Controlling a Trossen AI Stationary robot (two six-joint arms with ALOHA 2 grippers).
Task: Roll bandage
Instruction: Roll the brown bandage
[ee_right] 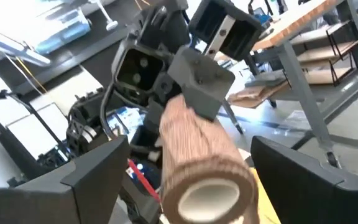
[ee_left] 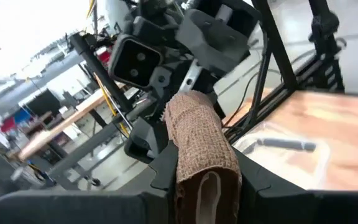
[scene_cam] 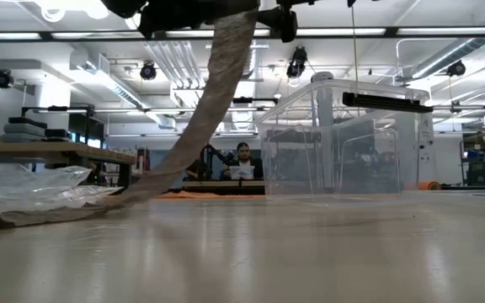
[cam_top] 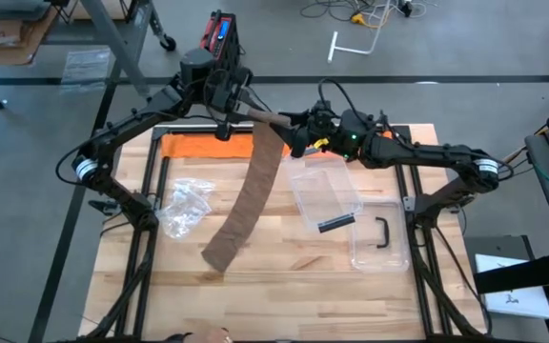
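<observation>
The bandage is a tan elastic strip, partly wound into a roll (cam_top: 273,119) that is held high over the table's far middle. Its loose strip (scene_cam: 209,101) slants down from the roll, and its tail end (cam_top: 219,252) lies flat on the wooden table (cam_top: 284,276). My left gripper (ee_left: 197,177) is shut on the roll (ee_left: 197,137). My right gripper (ee_right: 188,149) faces it from the right and is open. Its fingers stand wide on either side of the roll's white-cored end (ee_right: 207,190) and do not touch it. My left gripper pinches the roll's wound sides (ee_left: 185,168) between its two fingers (ee_left: 163,168). The fingers run level, coming from the table's far left, and lie along the roll. The roll is lifted clear, and the unwound strip hangs from it down to the table.
A clear plastic box (cam_top: 327,191) and its lid with a black handle (cam_top: 381,238) lie right of the strip. A crumpled plastic bag (cam_top: 184,205) lies to its left. An orange object (cam_top: 203,145) lies along the far edge. A person sits far behind the table (scene_cam: 242,162).
</observation>
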